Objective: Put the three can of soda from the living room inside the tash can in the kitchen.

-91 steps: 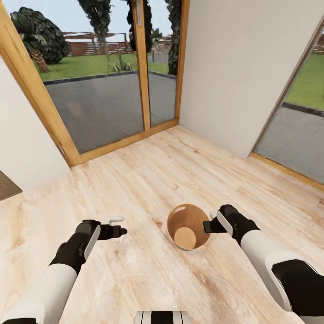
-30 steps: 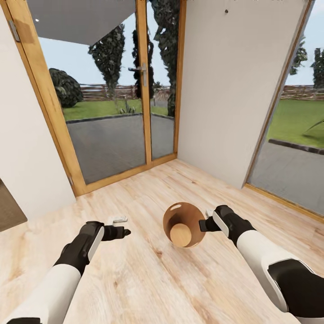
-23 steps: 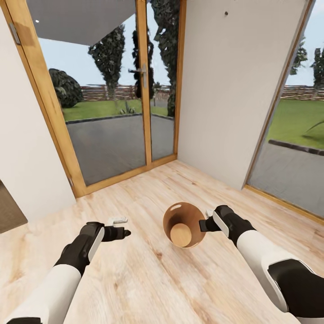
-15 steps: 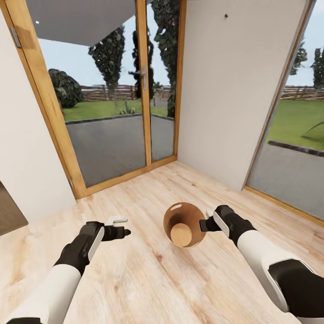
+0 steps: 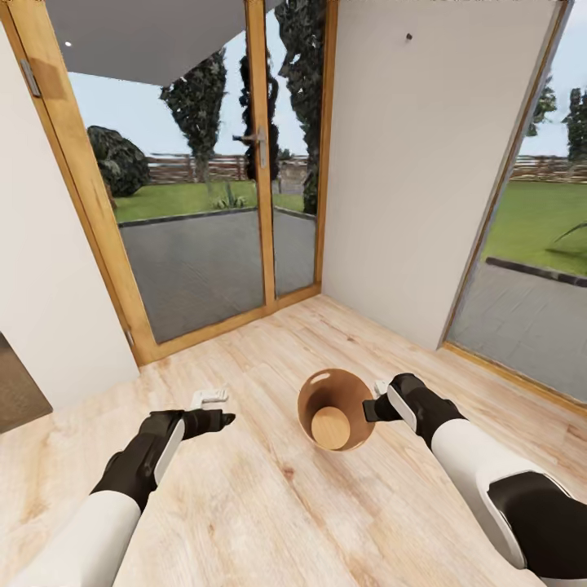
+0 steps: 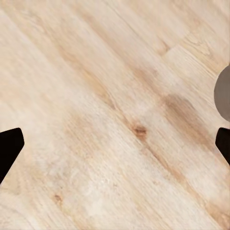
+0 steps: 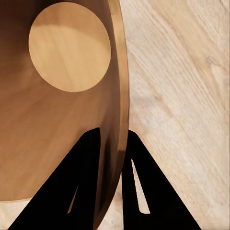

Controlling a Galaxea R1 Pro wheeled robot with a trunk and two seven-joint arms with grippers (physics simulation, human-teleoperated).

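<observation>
The tash can (image 5: pixel 316 401) is a small round bin with a shiny brown-copper inside, and it hangs over the wood floor just right of centre in the head view. My right gripper (image 5: pixel 377 406) is shut on its rim. The right wrist view shows that gripper (image 7: pixel 113 135) with one finger inside the tash can (image 7: pixel 52 129) and one outside. My left gripper (image 5: pixel 217 407) is open and empty to the bin's left. In the left wrist view its fingertips (image 6: pixel 10 143) stand wide apart over bare floor. No soda cans are in view.
Wood-framed glass doors (image 5: pixel 204 236) stand ahead on the left, with a white wall corner (image 5: pixel 391 187) beside them. Another glazed opening (image 5: pixel 530 277) is on the right. A dark mat (image 5: pixel 16 391) lies at the left edge. Pale wood floor (image 5: pixel 261 489) runs all around.
The camera has tilted up since the earliest frame, showing more of the doors. The bin stays in my right gripper. My left arm has shifted slightly.
</observation>
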